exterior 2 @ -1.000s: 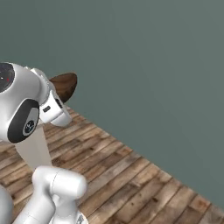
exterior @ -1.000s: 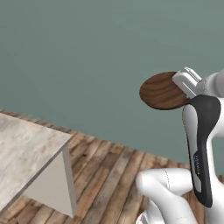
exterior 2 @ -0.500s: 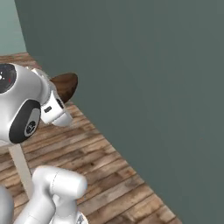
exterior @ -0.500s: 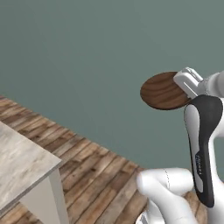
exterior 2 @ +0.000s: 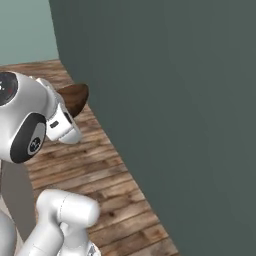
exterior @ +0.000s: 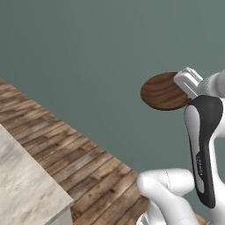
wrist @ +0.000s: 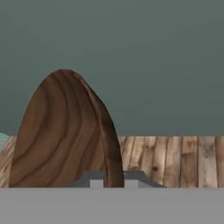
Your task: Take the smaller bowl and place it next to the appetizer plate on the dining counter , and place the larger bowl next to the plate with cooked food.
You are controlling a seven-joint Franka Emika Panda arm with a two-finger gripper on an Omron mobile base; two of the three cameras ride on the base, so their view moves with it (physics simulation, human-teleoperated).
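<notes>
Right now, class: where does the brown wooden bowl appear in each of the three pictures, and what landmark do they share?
Left base view: brown wooden bowl right of centre, upper half.
Right base view: bowl upper left, beside the white arm.
Hand view: bowl lower left, large, standing on edge.
Shared landmark: plank floor under the grey-green wall.

No readable text, label, brand, number or sign is to be found. A small dark marking is seen on the arm (exterior: 200, 165) in the left base view, but it is too small and blurred to be read.
</notes>
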